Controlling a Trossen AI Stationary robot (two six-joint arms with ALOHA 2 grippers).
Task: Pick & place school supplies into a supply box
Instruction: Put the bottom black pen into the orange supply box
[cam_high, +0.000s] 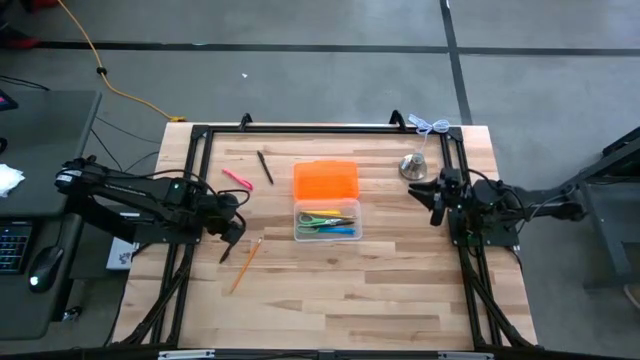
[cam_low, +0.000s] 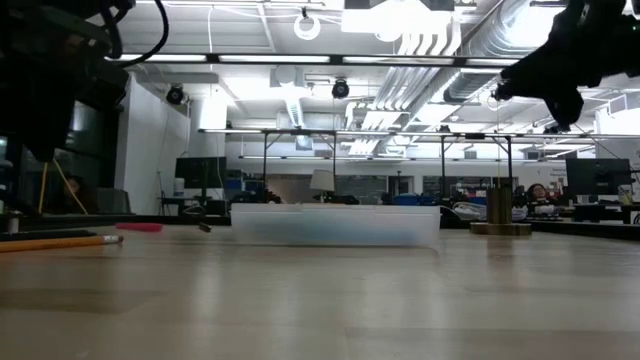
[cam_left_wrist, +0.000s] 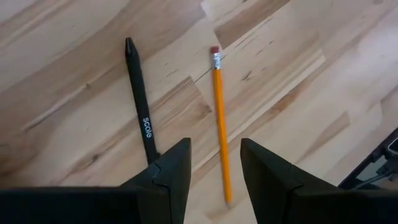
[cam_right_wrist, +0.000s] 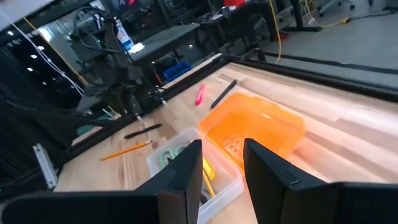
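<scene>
- The box (cam_high: 327, 224) sits near the middle of the table (cam_high: 330, 300), its orange lid (cam_high: 325, 180) folded open flat on the far side and still joined to it.
- Inside the clear box lie green-handled scissors (cam_high: 318, 218), a yellow pen (cam_high: 338, 211) and a blue pen (cam_high: 340, 230), with other thin items I cannot sort out.
- From the right wrist view the lid (cam_right_wrist: 252, 127) and the box (cam_right_wrist: 186, 163) show just past the fingers, with green and yellow contents visible.
- Left of the lid a pink pen (cam_high: 237, 179) and a black pen (cam_high: 264, 166) lie loose on the wood, near each other but apart.
- Nearer the front left lie a yellow pencil (cam_high: 245, 264) and, beside it, a second black pen (cam_left_wrist: 140, 98), partly hidden in the high view under the left gripper.
- In the left wrist view the pencil (cam_left_wrist: 219, 124) and that pen lie side by side without touching, the pencil's pink eraser pointing away from the fingers.
- The left gripper (cam_high: 232, 232) hovers over these two with its fingers spread and nothing between them.
- The right gripper (cam_high: 437, 197) hangs over the table's right side, well clear of the box, fingers apart and empty.
- A silver bell (cam_high: 414, 165) stands on the table at the far right, close to the right gripper.
</scene>
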